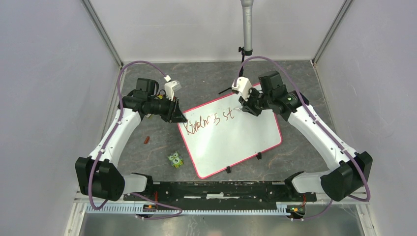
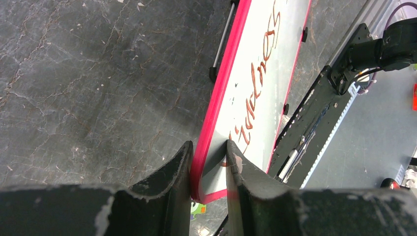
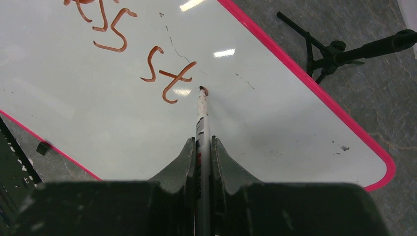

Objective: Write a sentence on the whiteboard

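The whiteboard [image 1: 236, 142] lies tilted on the dark table, its red-pink frame all round. In brownish-red script the sentence [image 1: 209, 123] reads "Kindness st" along the upper part. My left gripper [image 1: 178, 114] is shut on the whiteboard's far-left corner; in the left wrist view its fingers [image 2: 236, 167] clamp the frame of the whiteboard [image 2: 275, 88]. My right gripper [image 3: 202, 142] is shut on a slim marker [image 3: 202, 115]. The marker's tip rests on the whiteboard [image 3: 123, 128] just right of the "st" of the sentence [image 3: 169, 78].
A small green owl figure [image 1: 175, 160] and a red marker cap [image 1: 146, 140] lie left of the board. A small black tripod stand [image 3: 339, 49] sits beyond the board's far edge, below a grey pole [image 1: 247, 24]. A black rail [image 1: 221, 189] runs along the near edge.
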Controlling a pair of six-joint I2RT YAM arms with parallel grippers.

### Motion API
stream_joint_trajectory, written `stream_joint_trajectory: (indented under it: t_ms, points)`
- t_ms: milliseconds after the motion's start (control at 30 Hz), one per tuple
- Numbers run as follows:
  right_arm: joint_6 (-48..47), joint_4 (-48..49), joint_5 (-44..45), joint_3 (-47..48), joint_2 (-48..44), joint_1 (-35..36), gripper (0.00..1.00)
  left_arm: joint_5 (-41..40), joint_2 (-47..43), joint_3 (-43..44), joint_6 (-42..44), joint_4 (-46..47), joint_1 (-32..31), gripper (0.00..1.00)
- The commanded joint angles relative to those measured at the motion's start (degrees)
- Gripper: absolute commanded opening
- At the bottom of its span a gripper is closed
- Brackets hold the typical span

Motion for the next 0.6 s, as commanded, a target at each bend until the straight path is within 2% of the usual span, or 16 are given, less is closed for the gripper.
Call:
stream_joint_trajectory:
  t_ms: [0, 333, 567]
  points:
    - [-1.2, 1.0, -0.2, -2.1, -0.1, 0.5, 0.00, -2.1, -0.3, -0.5, 3.6, -1.4, -0.6, 0.03]
    - [-3.7, -0.7, 1.3, -5.5, -1.8, 0.5, 0.00, -2.4, -0.3, -0.3, 4.0, -1.9, -0.6, 0.02]
    - [-4.2, -1.0, 4.2, -3.6, -1.5, 0.1, 0.00, -2.3, -0.3, -0.1, 3.9, -1.9, -0.7, 0.02]
